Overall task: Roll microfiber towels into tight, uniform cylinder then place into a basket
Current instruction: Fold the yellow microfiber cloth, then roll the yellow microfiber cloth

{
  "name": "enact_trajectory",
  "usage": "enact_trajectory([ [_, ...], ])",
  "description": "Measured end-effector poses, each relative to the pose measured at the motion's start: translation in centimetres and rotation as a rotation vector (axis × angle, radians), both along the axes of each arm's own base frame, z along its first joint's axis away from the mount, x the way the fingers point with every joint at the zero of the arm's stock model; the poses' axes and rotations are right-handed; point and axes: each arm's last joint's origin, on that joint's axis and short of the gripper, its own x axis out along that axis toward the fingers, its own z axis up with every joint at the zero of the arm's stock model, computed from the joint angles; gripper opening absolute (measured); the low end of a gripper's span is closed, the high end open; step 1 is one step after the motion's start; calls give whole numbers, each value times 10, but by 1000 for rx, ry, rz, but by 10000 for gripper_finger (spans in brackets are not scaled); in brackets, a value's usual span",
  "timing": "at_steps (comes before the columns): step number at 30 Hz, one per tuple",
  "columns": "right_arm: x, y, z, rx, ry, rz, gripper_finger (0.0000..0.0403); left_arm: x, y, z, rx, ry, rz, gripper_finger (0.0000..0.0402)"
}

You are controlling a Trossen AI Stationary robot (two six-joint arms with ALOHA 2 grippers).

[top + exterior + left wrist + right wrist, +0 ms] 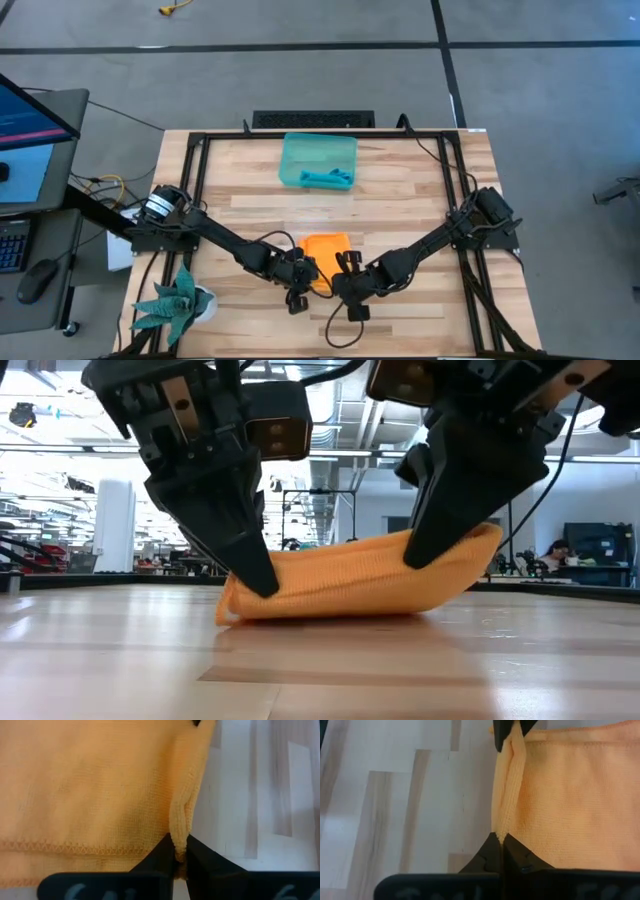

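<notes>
Both sets of jaws are pinched tight on the orange towel (pixel 325 247), one at each end of its near edge. In the left wrist view the left gripper (pixel 179 857) has its two dark fingertips (pixel 162 851) closed on a bunched corner of the cloth, where the hem folds up into a small ridge. In the right wrist view the right gripper (pixel 499 839) is closed the same way on the other corner, with the fabric creased into a narrow pleat running away from its tips.

From above, the two arms come in from either side of the wooden table (pixel 420 185) and meet near its front edge, with the towel lying between and just behind the grippers. At table height the towel looks like a thick folded pad; its right end seems lifted slightly off the wood while the left end rests on it, though the grippers hide the corners.

A teal basket (pixel 318 160) sits well apart from the grippers toward the back of the table, and a blue towel (pixel 327 179) lies rolled inside it along its near wall. A potted plant (pixel 175 303) stands at the front left corner.
</notes>
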Motion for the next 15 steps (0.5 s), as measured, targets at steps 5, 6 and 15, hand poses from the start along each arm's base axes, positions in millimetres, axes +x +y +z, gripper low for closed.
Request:
enact_trajectory([
  [5,1,4,4,24,-6,-6,23,1,0,2,-6,11,57,18],
  [6,1,3,4,34,-5,-20,23,1,1,2,-12,13,74,18],
  [15,8,-15,-1,116,22,-223,12,6,27,-1,-94,84,346,18],
])
